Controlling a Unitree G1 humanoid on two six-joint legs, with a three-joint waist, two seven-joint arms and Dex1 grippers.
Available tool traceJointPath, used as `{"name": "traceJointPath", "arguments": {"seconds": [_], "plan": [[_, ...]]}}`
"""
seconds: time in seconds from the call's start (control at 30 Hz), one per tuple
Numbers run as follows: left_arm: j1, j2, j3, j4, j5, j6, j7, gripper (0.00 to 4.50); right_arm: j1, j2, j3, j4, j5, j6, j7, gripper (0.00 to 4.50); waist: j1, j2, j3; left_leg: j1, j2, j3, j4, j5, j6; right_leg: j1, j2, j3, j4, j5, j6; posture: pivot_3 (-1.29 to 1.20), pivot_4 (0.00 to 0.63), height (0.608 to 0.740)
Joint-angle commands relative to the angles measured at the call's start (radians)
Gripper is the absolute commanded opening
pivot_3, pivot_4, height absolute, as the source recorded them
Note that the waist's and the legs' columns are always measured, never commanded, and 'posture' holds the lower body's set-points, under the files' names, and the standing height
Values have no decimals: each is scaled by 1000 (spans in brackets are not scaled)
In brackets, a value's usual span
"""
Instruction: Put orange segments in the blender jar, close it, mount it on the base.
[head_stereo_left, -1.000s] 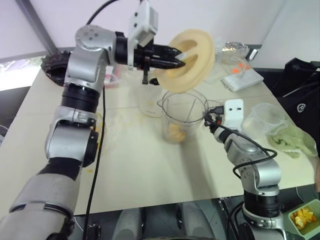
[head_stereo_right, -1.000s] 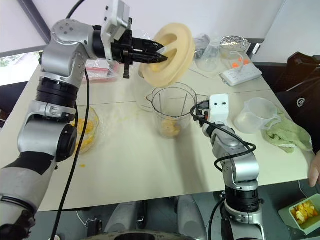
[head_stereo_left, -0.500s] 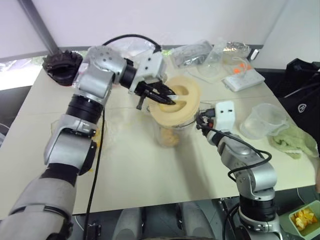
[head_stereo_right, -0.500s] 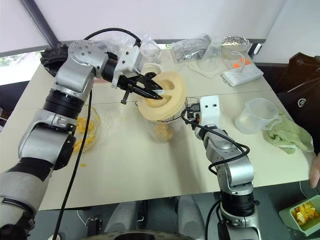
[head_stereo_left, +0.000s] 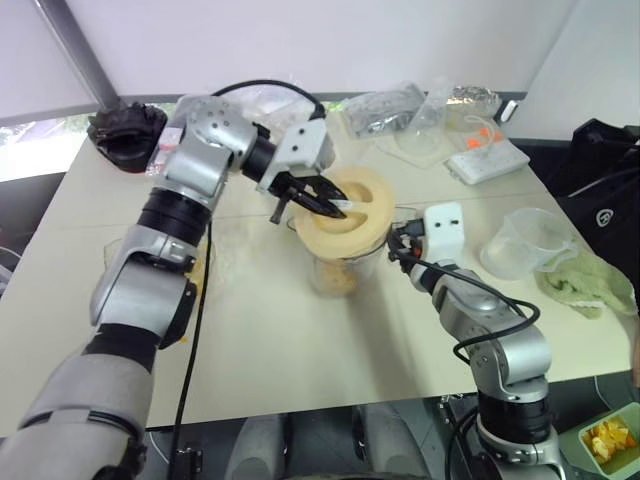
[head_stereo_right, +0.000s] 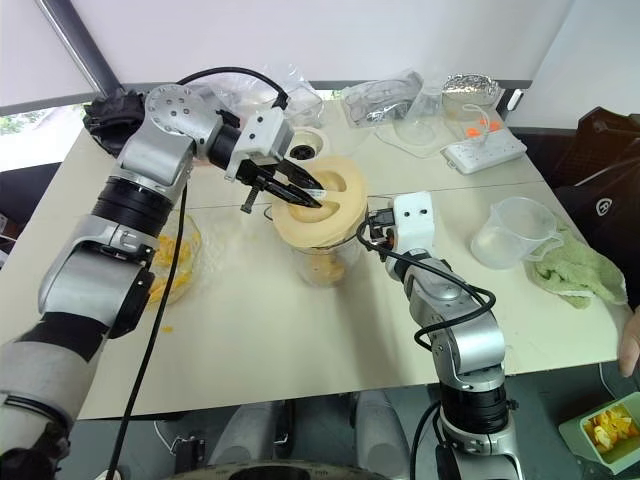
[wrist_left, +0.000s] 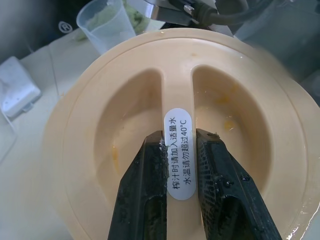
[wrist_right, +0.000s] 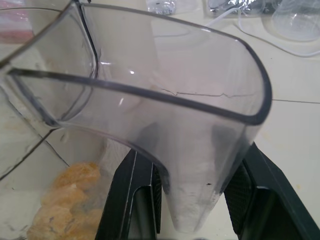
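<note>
The clear blender jar stands mid-table with orange segments at its bottom. A round cream lid lies slightly tilted over the jar's mouth; whether it is seated I cannot tell. My left gripper is shut on the lid's central rib, which bears a white label. My right gripper is shut on the jar's clear handle, one finger on each side. The cream-white base, with its dark socket, stands behind the jar.
A shallow clear bowl with orange pieces sits at the left. A clear measuring cup and a green cloth lie at the right, a power strip at the back right. A green tray and a person's hand are at the lower right.
My left arm has brought the lid down from a steep tilt above the jar onto its mouth. The right gripper has kept its hold on the handle.
</note>
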Motion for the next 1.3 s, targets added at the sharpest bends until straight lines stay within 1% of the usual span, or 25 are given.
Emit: {"name": "traceJointPath", "arguments": {"seconds": [0.03,0.1,0.17,0.23,0.33,0.4,0.6,0.73,0.8,0.83,0.9,0.97,1.1,1.17,1.2,1.3], "plan": [[48,4,-99,17,13,48,-4,247,-21,10,-13,-89,12,-52,17,1129,0,0,0,0,0,0,0,0,0,0,0,0,0,0,0,0,150,740],[53,-5,-133,24,8,75,-4,247,-22,12,-11,-84,7,-57,19,1129,0,0,0,0,0,0,0,0,0,0,0,0,0,0,0,0,150,740],[54,-34,-162,60,29,107,-4,247,-23,15,-9,-78,0,-63,20,1129,1,0,-1,1,0,0,0,0,0,1,0,0,0,0,0,0,150,740],[46,-68,-157,97,62,150,-3,247,-23,19,-10,-76,-6,-67,19,1129,3,0,-2,1,0,0,0,0,0,2,0,0,0,0,0,0,150,740],[30,-109,-158,141,113,241,54,247,-16,25,-13,-79,-17,-71,14,1129,6,0,-3,1,0,-1,0,0,0,3,0,0,-1,-1,0,0,150,740],[32,-118,-162,143,138,289,86,247,-12,29,-14,-83,-22,-72,11,1129,8,0,-4,2,-1,-1,0,0,0,4,0,0,-2,-1,0,0,150,740],[59,-123,-157,90,201,429,233,247,5,20,0,-89,-66,-101,7,1129,14,2,-11,8,-1,-2,0,0,0,11,-3,-1,-2,-4,-2,0,150,740],[71,-133,-146,15,219,639,368,247,21,-2,25,-75,-115,-155,12,1129,28,4,-13,17,-2,-2,0,0,0,22,-7,-1,-3,-10,5,0,150,740],[71,-132,-153,-4,226,698,407,247,22,-4,27,-68,-126,-171,15,1129,28,8,-15,18,-1,-6,0,0,0,26,-6,-2,-12,-10,5,0,150,740],[75,-128,-155,-21,225,710,416,247,23,-4,26,-65,-128,-177,17,1129,28,8,-16,18,0,-8,0,0,0,27,-6,-2,-17,-10,5,0,150,740],[85,-119,-155,-63,216,735,416,247,23,-5,26,-59,-132,-186,22,1129,26,9,-17,18,-1,-7,0,0,0,29,-8,-2,-18,-10,5,0,150,740],[83,-114,-134,-107,188,785,411,247,21,-7,24,-52,-134,-192,29,1129,25,8,-17,17,-2,-5,0,0,0,31,-10,-1,-19,-10,5,0,150,740],[78,-112,-89,-156,147,833,415,247,19,-6,19,-43,-139,-200,40,1129,25,8,-17,16,-3,-5,-1,0,0,30,-10,-1,-18,-10,5,0,150,740],[84,-106,-55,-196,128,845,418,1265,21,-6,19,-38,-140,-203,46,1102,24,9,-17,16,-2,-5,-2,0,0,29,-9,-1,-18,-10,5,0,150,740],[86,-104,-46,-209,120,850,423,1591,22,-5,19,-37,-140,-205,48,1102,20,8,-17,16,-2,-6,-2,0,0,28,-9,-1,-17,-10,5,0,150,740],[97,-90,-23,-264,105,829,442,3092,26,-7,26,-29,-140,-215,57,1102,11,8,-17,15,-1,-6,-3,0,0,27,-7,-2,-17,-10,5,0,150,740]]}}
